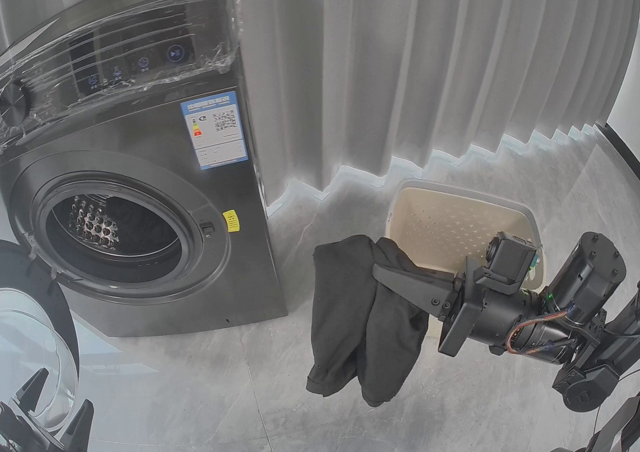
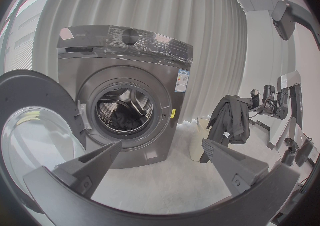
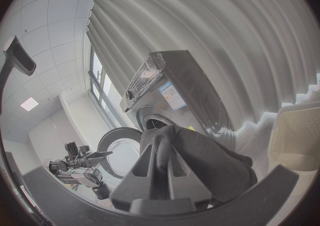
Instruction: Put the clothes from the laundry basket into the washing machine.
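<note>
Hovering low over the near left corner of the pale grey marbled floor [image 1: 200, 393], the left gripper [image 1: 50, 410] has its two dark fingers spread wide with nothing between them. Just beyond it the round glass-fronted door [image 1: 33, 340] of the dark grey front-loading washing machine [image 1: 133, 133] is swung fully open to the left. The machine stands on the floor's far left side, its back towards the white pleated curtain [image 1: 433, 40]. Clear plastic film wraps its control panel. Inside the perforated steel drum [image 1: 90, 223] a dark piece of clothing [image 1: 143, 226] lies.

Towards the middle of the floor, between the machine and the basket, a black garment [image 1: 360, 320] hangs in long limp folds. The right gripper [image 1: 383, 271] has its fingers clenched on the cloth's upper edge, and the right wrist view shows fabric bunched between them. Behind and to the right, the cream perforated plastic laundry basket [image 1: 467, 196] sits on the floor's far right side, near the curtain's hem. The garment hangs in front of its left rim.
</note>
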Available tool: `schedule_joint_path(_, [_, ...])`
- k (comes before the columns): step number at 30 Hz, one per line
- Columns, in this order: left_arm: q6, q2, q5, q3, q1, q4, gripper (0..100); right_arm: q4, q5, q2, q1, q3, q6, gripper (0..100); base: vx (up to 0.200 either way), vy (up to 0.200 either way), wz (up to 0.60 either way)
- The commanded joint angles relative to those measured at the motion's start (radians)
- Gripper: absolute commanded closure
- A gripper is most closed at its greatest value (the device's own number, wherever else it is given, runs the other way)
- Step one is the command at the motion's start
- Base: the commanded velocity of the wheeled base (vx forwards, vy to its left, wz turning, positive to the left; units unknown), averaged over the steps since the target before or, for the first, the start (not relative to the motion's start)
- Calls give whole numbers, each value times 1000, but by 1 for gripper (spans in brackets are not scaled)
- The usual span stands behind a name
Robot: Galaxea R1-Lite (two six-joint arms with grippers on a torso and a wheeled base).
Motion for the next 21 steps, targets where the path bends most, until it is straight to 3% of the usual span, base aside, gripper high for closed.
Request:
schedule_joint_path(1, [0, 0, 2, 18, 0, 0, 0, -1, 0, 2, 9, -1, 1, 100, 0, 0, 0])
schedule_joint_path(3, [0, 1, 3, 18, 0, 0, 0, -2, 4, 2, 6, -3, -6, 100, 0, 0, 0])
schedule_joint_path(15, [4, 0, 3, 18, 0, 0, 0, -2, 6, 2, 11, -20, -22, 100, 0, 0, 600])
schedule_joint_path(21, [4, 0, 3, 18, 0, 0, 0, -2, 6, -1, 18, -16, -21, 100, 0, 0, 0])
